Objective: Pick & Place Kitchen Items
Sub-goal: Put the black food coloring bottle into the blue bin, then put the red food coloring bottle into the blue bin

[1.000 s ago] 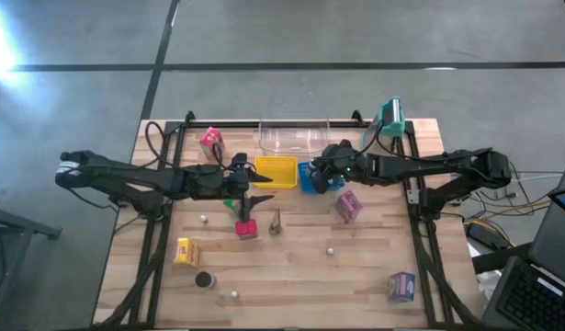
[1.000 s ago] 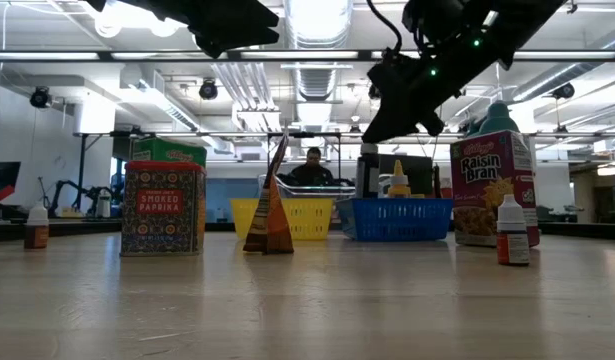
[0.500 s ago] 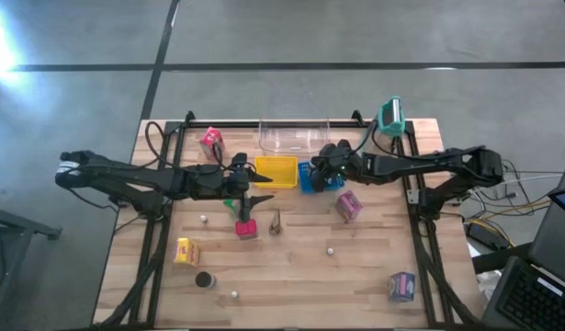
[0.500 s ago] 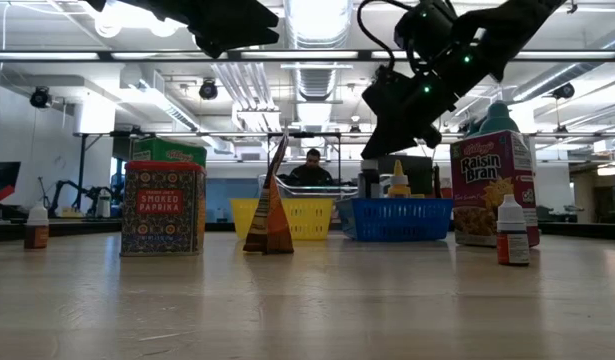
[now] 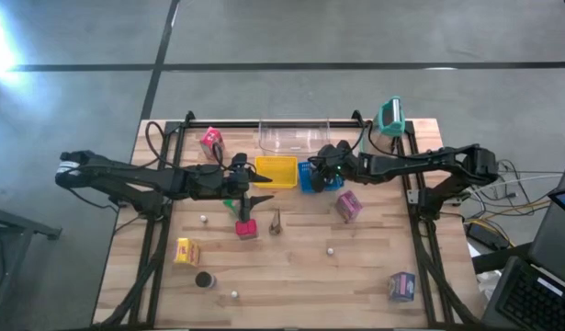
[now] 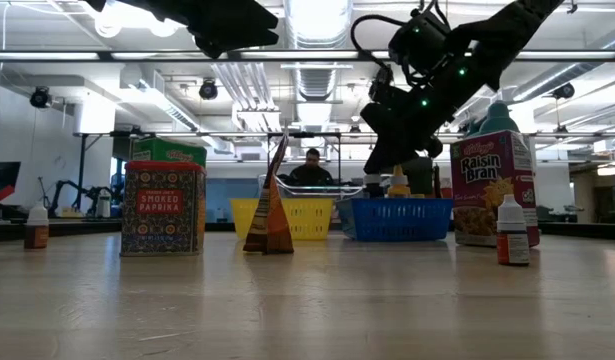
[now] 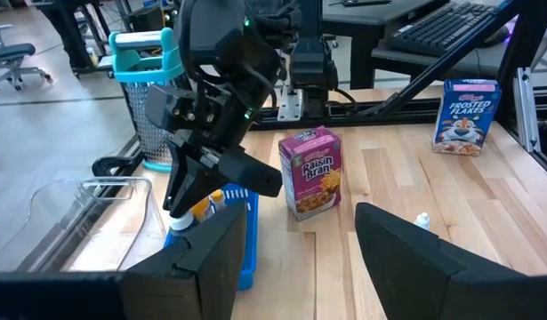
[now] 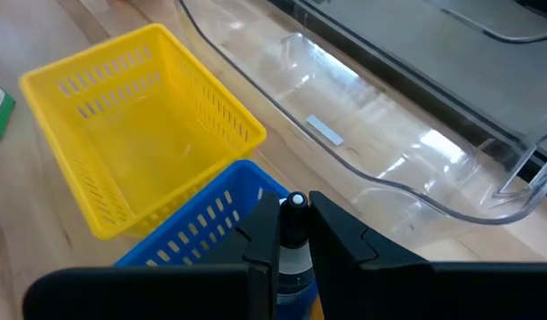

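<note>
Over the last second I see my right gripper (image 8: pixel 295 233) swing in and sink toward the blue basket (image 5: pixel 310 177); in the low view it hung high over the basket a moment ago and now its tip sits just above the basket's rim. Its jaws are clamped on a small black-capped bottle (image 8: pixel 294 229), which the right wrist view shows pinched between the two dark fingers (image 8: pixel 260 240), in the blue basket's far corner, with the yellow basket (image 8: pixel 122 151) beside it and the clear tray (image 8: pixel 362 116) beyond. I read this as the placing step nearly done: the bottle is in its basket, and letting go looks like the next thing to do. My left gripper (image 7: pixel 295 253) has not shifted; it hangs with jaws apart and empty above the red paprika carton (image 5: pixel 246 229), near the dark cone-shaped piece (image 5: pixel 275 222). Plenty remains loose on the desk (image 5: pixel 355 267): the Raisin Bran carton (image 5: pixel 348 206), the yellow carton (image 5: pixel 183 250), the Frosted Flakes carton (image 5: pixel 401 286), the pink carton (image 5: pixel 211 141) and a few small white-capped bottles (image 5: pixel 330 249).
</note>
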`<move>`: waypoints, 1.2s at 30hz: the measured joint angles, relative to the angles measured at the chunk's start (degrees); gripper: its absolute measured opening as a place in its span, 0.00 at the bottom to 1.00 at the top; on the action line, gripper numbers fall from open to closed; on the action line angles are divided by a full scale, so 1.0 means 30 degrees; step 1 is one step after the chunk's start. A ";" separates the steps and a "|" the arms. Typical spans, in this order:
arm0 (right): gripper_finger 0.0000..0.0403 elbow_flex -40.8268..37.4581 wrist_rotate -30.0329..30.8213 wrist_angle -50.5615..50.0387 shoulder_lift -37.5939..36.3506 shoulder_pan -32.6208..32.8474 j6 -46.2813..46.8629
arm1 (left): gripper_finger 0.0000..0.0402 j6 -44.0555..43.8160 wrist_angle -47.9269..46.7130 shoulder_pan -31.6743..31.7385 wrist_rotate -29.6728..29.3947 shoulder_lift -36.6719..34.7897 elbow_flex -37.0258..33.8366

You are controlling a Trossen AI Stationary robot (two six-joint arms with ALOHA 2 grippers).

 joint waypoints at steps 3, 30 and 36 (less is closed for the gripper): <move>0.09 0.0011 0.0022 0.0014 0.0059 -0.0019 -0.0029 | 0.54 0.0002 -0.0005 0.0000 0.0000 0.0000 0.0000; 0.25 -0.0022 -0.0024 -0.0644 -0.5810 0.1838 -0.1822 | 0.54 -0.0005 -0.0007 -0.0003 0.0000 0.0000 0.0000; 0.19 -0.0020 -0.0021 -0.1156 -0.7851 0.3096 -0.2032 | 0.54 -0.0004 -0.0036 0.0007 0.0000 0.0000 0.0000</move>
